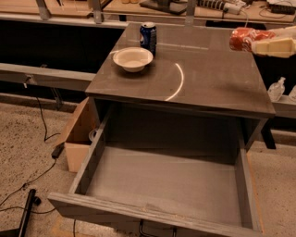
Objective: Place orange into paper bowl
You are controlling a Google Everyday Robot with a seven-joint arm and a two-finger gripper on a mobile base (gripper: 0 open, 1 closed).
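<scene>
So the table has its drawer pulled open at the front. The pincer hangs over the back right corner, clamped on the orange. The bowl sits near the back left corner, with a can just behind it.

cabinet top: centre of the view, directly above the drawer
drawer: pulled open toward the viewer, below the front edge of the cabinet top
paper bowl: upright on the cabinet top, left rear part
can: upright on the cabinet top, just behind and right of the paper bowl, near the rear edge
gripper: in the air over the right rear of the cabinet top, entering from the right, closed on the orange
orange: at the tip of the gripper, off the surface, well apart from the paper bowl
cardboard box: on the floor, against the left side of the cabinet
bottle: right of the cabinet, lower than the gripper
workbench: behind the cabinet, across the rear
</scene>
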